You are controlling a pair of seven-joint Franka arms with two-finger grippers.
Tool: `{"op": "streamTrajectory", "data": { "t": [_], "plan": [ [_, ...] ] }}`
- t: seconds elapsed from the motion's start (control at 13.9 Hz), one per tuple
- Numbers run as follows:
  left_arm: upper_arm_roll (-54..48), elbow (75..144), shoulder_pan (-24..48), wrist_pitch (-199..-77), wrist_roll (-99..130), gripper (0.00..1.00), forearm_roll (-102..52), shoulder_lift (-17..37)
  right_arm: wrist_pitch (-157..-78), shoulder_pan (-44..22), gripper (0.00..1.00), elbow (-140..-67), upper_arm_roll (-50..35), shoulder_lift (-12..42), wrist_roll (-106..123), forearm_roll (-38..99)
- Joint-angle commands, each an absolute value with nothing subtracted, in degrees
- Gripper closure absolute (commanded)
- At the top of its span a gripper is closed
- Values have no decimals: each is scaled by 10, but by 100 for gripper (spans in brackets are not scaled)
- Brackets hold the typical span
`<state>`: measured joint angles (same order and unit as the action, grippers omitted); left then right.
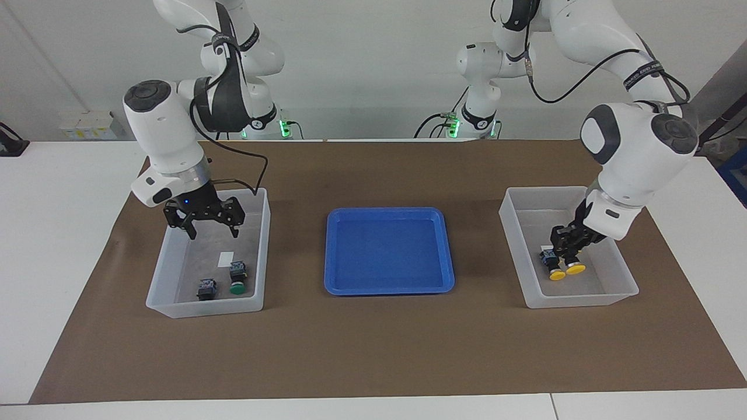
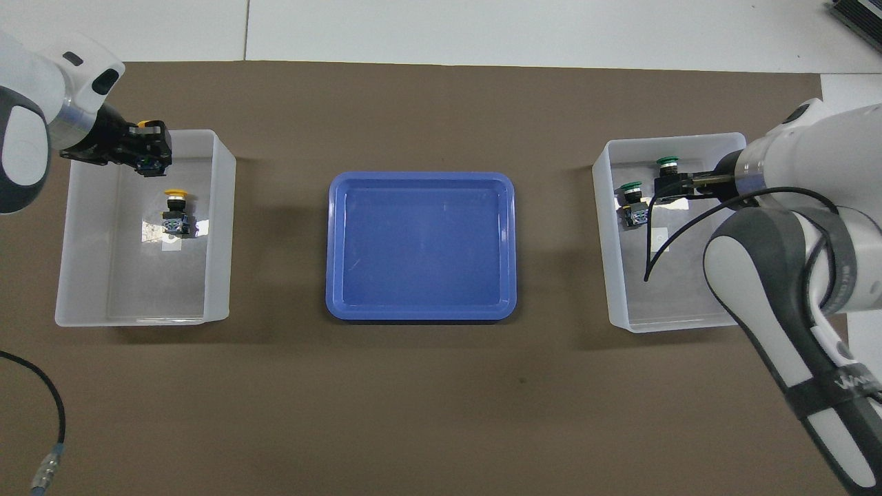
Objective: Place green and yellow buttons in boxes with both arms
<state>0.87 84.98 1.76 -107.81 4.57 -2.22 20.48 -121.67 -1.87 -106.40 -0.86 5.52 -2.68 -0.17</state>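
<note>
Left gripper [image 1: 567, 252] is up above the box [image 1: 624, 286] at the left arm's end of the tabletop [image 1: 373, 361], fingers pinching a yellow button [image 1: 575, 266], cap pointing away from the robots. The second yellow button [image 1: 553, 265] lies below it in the box, same way. Right gripper [image 1: 213, 228] hovers, fingers spread, over the other box [image 1: 257, 245]; two green buttons [image 1: 237, 279] lie below it toward the box's farther end, clear of the fingers.

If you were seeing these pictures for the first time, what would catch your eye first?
The bright blue tray in the middle of the brown mat, flanked by two translucent boxes. The left gripper is above one box, holding one yellow button over another; the right gripper hangs open over the other box, which holds two green buttons.
</note>
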Motion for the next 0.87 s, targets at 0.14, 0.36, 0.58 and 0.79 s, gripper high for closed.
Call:
{"op": "streamTrajectory", "data": {
  "t": [0.14, 0.36, 0.58, 0.79],
  "plan": [
    [11, 971, -4, -1127, 26, 100, 0, 150, -1128, 5, 0, -1044, -8, 3, -31, 13],
    [10, 1082, -34, -1227, -4, 100, 10, 114, -1081, 25, 0, -1030, -5, -22, -29, 14],
    [11, 1142, -44, -1295, -8, 100, 11, 106, -1010, 27, 0, -975, -4, -17, -31, 14],
    [10, 1165, -52, -1346, -7, 100, 11, 114, -966, 28, 0, -937, -4, -9, -31, 14]
  ]
}}
